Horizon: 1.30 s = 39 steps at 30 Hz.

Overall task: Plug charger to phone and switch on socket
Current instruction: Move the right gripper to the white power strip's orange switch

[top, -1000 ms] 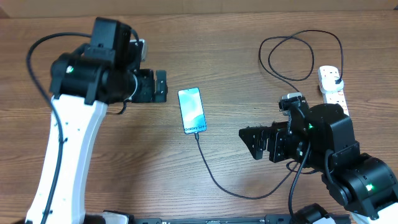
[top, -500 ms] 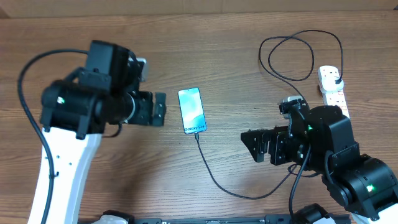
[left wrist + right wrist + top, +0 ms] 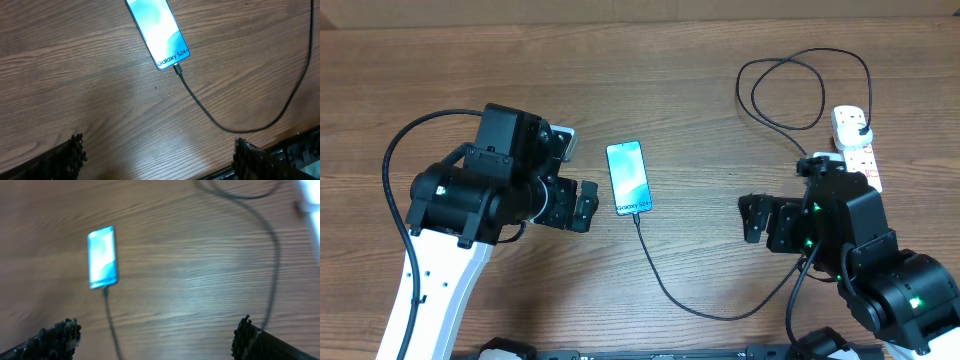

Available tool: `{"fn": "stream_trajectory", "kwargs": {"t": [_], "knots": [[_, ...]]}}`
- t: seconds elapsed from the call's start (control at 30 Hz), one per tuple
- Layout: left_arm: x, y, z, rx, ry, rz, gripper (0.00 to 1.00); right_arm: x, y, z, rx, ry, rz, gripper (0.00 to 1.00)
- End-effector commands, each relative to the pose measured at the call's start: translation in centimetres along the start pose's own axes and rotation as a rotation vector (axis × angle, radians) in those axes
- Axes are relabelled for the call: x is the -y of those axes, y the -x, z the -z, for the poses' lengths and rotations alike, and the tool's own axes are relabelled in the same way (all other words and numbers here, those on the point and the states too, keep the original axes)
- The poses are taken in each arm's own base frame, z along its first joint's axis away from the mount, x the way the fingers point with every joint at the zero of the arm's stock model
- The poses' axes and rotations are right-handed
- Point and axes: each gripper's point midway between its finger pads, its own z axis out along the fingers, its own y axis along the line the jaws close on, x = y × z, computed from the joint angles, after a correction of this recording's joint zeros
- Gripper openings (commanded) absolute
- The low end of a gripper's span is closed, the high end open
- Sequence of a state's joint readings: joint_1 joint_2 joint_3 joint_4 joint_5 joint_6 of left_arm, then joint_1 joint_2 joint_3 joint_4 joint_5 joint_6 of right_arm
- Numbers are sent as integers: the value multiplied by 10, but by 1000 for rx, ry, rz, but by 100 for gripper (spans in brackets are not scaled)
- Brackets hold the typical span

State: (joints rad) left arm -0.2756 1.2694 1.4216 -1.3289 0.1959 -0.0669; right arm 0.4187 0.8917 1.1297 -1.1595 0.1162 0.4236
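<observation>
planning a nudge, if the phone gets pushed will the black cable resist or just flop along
The cable probably flops along: it lies in loose curves with a slack loop. The phone lies flat, so it would likely slide, not tip, though the plugged connector might tug it.

My left tool (image 3: 587,203): moved from level with the phone's (image 3: 628,178) top to beside its lower end.
My right tool (image 3: 748,220): drawn back rightward, farther from the phone.

Focus soft. The phone (image 3: 102,257) lies flat on the wooden tabletop (image 3: 200,290), screen lit. The charger (image 3: 111,325) meets its lower edge. The right pincer (image 3: 155,334) stands wide apart, empty.
</observation>
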Motion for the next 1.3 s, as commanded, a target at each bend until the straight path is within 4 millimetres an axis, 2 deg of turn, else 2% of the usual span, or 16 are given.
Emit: {"fn": "stream_trajectory", "kwargs": {"t": [0.0,0.2,0.3,0.5,0.67,0.9,1.13,1.2,1.27], "knots": [[5,0,-9,-27,-27,-35,100,18,21,4,92,-118,-55,100],[2,0,-21,-72,-24,-26,100,32,34,-14,101,-217,-70,100],[1,0,-29,-99,-23,-20,100,48,46,-27,107,-279,-113,100],[7,-4,-36,-146,-67,-16,100,91,66,-46,92,-320,-214,100],[20,1,-35,-114,-149,-128,100,138,73,-56,71,-357,-307,100],[20,13,-36,-63,-150,-201,100,200,86,-71,84,-369,-422,100],[21,17,-36,-46,-150,-205,99,247,95,-109,96,-403,-484,100],[21,17,-36,-46,-150,-204,99,256,99,-123,104,-404,-489,93],[21,17,-36,-46,-151,-200,99,263,103,-136,115,-403,-486,76]]}}
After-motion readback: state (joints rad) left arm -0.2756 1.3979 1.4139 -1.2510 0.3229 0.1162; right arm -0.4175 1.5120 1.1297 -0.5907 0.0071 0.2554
